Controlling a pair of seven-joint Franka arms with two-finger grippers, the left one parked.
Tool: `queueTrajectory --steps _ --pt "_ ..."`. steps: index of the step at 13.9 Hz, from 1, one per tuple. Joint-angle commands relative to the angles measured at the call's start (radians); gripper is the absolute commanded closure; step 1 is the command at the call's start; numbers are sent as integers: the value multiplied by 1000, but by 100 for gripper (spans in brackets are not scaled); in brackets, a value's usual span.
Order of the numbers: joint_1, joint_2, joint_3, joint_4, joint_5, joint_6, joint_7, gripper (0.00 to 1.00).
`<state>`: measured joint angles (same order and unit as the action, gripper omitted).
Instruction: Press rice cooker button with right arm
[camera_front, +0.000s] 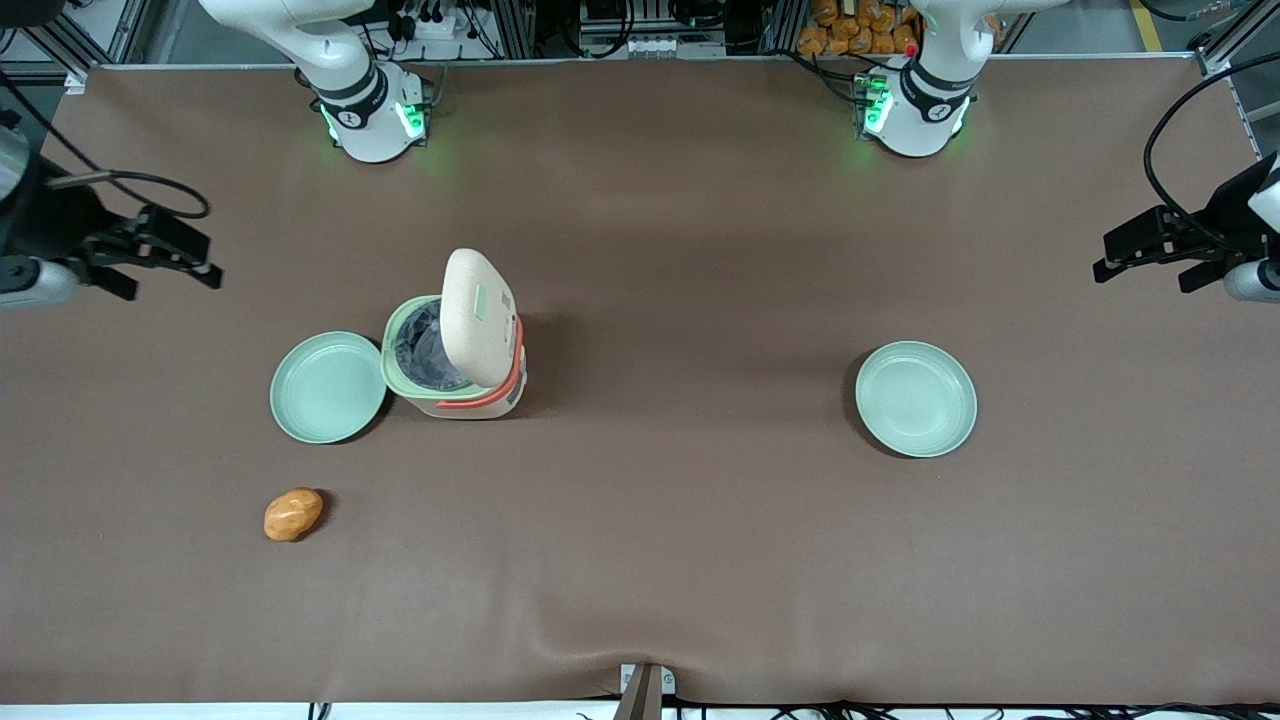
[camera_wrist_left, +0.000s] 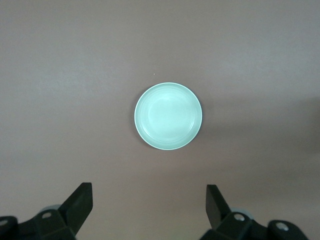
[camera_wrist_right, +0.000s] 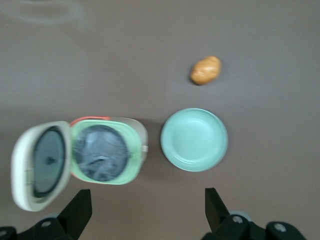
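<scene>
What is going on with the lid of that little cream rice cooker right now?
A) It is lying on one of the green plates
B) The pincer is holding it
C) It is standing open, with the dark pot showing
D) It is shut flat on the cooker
C: the lid of the rice cooker stands up open over the dark pot, while the pincer hangs open, far off toward the working arm's end of the table.

The brown table (camera_front: 640, 560) carries two pale green plates. The first plate (camera_front: 328, 387) (camera_wrist_right: 194, 139) lies toward the working arm's end. The second plate (camera_front: 916, 398) (camera_wrist_left: 168, 116) lies well apart from it, toward the parked arm's end. An orange-brown potato (camera_front: 293, 514) (camera_wrist_right: 205, 70) rests near the first plate, closer to the front camera and not touching it.
</scene>
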<state>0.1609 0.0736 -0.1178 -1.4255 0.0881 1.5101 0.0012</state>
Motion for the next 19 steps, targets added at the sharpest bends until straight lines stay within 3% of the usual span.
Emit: queueTrajectory --steps 1,6,19 --pt "-12 -28 -3 -6 -38 -53 -4 0" --pt "-14 -34 -65 -6 5 -109 -4 0" --pt "-3 -41 -63 28 -48 -148 5 0"
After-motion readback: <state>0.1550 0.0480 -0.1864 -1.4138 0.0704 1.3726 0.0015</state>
